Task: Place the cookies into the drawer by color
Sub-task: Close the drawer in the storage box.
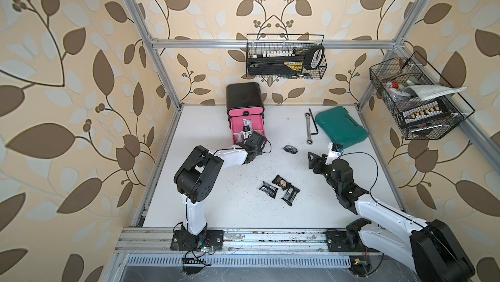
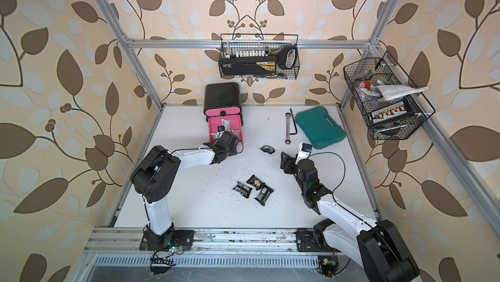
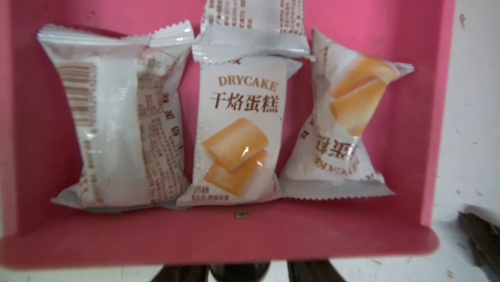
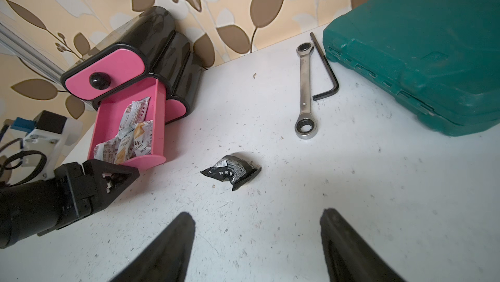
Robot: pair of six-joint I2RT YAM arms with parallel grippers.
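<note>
White cookies point(image 3: 238, 131), apparently four, in open drawer point(image 3: 405, 104).

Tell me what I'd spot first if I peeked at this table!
The bright pink drawer jumps out: it sticks open from the black cabinet at the back of the table, with white cookie packets lying inside. Next you'd see three black packets huddled mid-table and a big teal case at the back right.

Wrench point(image 1: 308, 129) and hex key point(image 1: 313, 124) beside teal case point(image 1: 341, 126).
</note>
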